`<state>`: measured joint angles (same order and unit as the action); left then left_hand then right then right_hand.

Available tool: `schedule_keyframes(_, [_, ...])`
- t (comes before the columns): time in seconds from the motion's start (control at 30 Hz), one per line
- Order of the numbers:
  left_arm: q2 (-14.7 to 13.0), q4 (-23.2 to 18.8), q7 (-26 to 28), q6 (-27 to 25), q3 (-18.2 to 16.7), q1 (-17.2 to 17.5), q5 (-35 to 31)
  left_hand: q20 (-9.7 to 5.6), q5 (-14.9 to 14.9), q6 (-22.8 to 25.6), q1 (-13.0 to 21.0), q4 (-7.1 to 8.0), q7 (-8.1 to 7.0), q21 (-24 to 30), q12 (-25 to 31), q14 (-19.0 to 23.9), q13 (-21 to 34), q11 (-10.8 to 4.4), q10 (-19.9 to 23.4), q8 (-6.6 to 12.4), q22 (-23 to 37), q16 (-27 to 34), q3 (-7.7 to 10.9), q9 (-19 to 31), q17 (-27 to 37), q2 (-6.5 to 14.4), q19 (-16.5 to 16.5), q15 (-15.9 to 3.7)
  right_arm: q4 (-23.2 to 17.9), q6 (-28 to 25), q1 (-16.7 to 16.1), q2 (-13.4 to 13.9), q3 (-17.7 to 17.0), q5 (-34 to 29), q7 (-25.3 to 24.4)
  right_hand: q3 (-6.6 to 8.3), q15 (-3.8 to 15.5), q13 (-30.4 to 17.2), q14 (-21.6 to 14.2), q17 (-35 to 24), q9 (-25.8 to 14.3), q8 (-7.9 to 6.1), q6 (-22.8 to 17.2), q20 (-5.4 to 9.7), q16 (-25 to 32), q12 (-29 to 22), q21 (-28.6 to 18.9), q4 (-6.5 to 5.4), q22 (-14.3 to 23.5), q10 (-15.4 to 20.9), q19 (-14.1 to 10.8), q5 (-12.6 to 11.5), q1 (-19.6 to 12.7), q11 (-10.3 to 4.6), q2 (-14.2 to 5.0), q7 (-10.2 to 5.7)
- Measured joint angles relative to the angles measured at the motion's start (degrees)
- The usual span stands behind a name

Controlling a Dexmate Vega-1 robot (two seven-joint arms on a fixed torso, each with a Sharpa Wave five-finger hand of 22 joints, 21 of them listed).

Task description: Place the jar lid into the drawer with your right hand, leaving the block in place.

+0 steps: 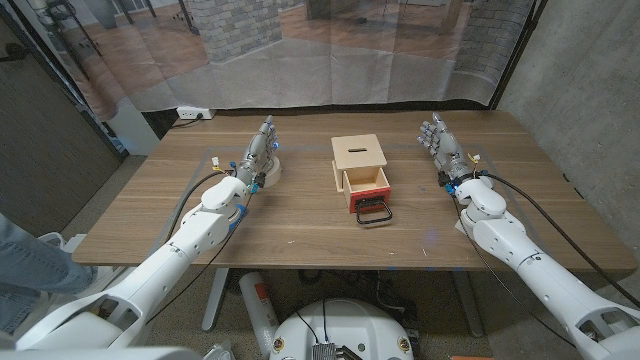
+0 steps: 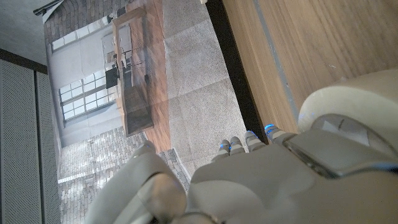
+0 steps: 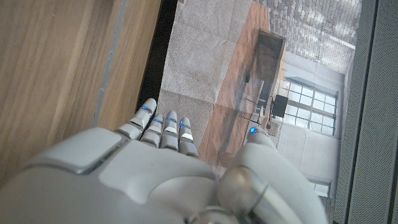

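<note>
The jar lid (image 1: 268,170) lies on the surface (image 1: 300,230) well to the left of the wooden box (image 1: 358,160), mostly hidden behind my left hand (image 1: 261,148); I see only a pale rounded edge of it beside my wrist. In my left wrist view a pale rounded shape (image 2: 348,118) sits close to the camera against the wood, and I cannot tell for sure whether it is the lid or part of my own arm. The block I cannot make out anywhere; the inside of the red drawer (image 1: 367,190), pulled out toward me from the front of the box, is too small and dark to read. A black wire handle (image 1: 374,213) hangs from the drawer's front. The box top has a dark slot. I can read no writing or labels on anything.

My left hand hovers edge-down above the surface left of the box, fingers pointing level forward and together, holding nothing. My right hand (image 1: 437,138) hovers well to the right of the box, fingers spread apart and pointing level forward, holding nothing; its wrist view shows the fingertips (image 3: 168,124) reaching past the surface's far edge.

Behind the box hangs a printed backdrop (image 1: 300,50) of a brick and wood room. A white power strip (image 1: 193,114) lies beyond the far left corner. Left of the box, at the picture's edge, a person's jeans-clad leg (image 1: 25,265) is cut off.
</note>
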<state>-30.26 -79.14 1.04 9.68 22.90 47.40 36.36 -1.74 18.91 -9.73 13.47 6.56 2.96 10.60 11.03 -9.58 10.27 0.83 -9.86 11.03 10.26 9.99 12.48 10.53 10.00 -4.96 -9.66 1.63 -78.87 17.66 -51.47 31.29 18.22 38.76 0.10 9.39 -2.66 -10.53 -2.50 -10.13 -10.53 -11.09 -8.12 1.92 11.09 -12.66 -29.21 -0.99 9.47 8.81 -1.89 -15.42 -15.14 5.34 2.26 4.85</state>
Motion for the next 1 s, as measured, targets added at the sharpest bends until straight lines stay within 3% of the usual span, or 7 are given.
schedule_keyframes(1.0, [-0.5, 0.1, -1.8, -0.4, 0.1, -0.5, 0.6, 0.0, 0.0, 0.0, 0.7, -0.48, 0.0, 0.2, 0.2, 0.0, 0.0, -0.01, 0.0, 0.22, 0.0, 0.4, 0.0, 0.0, 0.0, 0.8, 0.0, 0.0, -2.1, 0.2, -0.3, 2.1, -0.7, -2.2, -1.5, 0.1, -0.08, 0.0, -0.7, 0.0, 0.0, -0.45, -1.0, 0.13, 0.0, -0.2, 1.1, 0.84, 0.3, 0.2, -0.5, 0.6, -1.3, -0.21, 0.08, -0.86])
